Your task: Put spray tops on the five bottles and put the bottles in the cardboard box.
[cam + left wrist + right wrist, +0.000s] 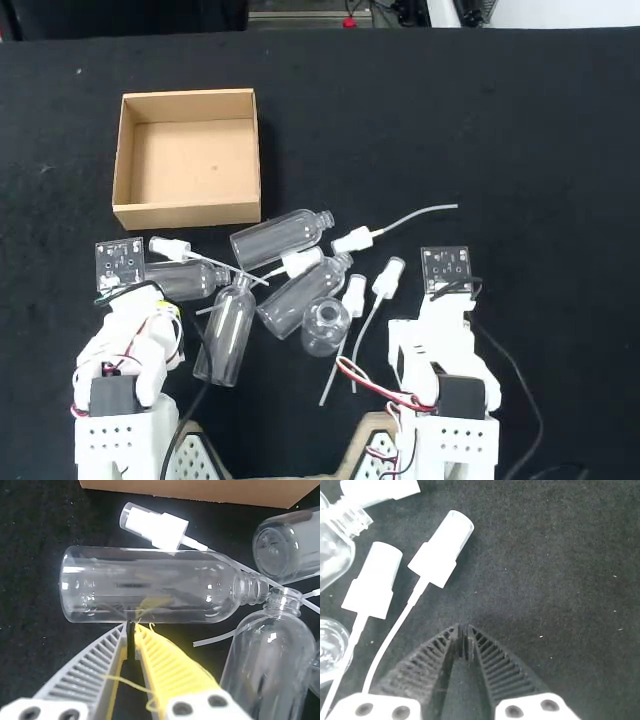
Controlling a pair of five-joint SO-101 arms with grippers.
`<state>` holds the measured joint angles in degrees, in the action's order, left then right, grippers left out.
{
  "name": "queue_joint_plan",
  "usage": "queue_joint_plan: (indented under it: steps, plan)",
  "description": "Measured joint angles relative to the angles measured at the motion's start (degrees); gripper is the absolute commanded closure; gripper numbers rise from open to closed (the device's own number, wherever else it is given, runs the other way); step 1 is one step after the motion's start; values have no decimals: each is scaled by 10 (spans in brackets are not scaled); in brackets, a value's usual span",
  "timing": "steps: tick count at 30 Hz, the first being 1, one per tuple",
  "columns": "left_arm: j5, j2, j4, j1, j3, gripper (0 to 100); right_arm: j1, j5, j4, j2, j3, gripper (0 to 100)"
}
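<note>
Near bench edge | my left jaws, together, sit just short of a clear bottle (150,585) lying crosswise | right jaws together, spray top (440,555) ahead

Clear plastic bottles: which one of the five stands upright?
The clear plastic bottle next to a white spray top: its open mouth faces up; the other four lie on their sides.

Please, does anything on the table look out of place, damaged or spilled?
Nothing looks spilled or broken. The bottles lie crossed in a heap, spray tops loose among them; only one bottle stands upright. Thin yellow strands hang off the left gripper, which looks frayed.
</note>
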<state>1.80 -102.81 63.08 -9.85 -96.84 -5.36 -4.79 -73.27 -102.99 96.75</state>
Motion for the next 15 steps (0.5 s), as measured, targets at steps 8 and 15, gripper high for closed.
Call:
queue_joint_plan:
  steps: [8, 15]
  plan:
    - [0, 0, 0, 0, 0, 970, 0, 0, 0, 0, 0, 987]
    - [-55, 0, -40, -20, 18, 970, 0, 0, 0, 0, 0, 987]
